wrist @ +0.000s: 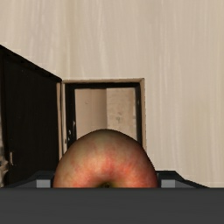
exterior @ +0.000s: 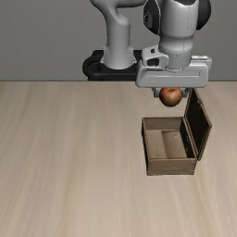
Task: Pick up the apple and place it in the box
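The apple (exterior: pixel 170 96) was pinched in the gripper (exterior: pixel 172 90) and held clear of the surface (exterior: pixel 65 157). The box (exterior: pixel 169 168) was seen below the gripper and slightly farther out, resting on the surface. Its lid (exterior: pixel 197 125) was stood open at one side.

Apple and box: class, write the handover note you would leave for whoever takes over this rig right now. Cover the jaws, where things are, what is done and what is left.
Jaws: shut on the apple, which hangs clear of the table.
Box: on the table, open, its lid standing up on the exterior view's right. The apple is not yet in it.
Done: pick-up and lift.
Left: bring the apple over the opening, lower it and open the jaws, probably keeping clear of the lid.
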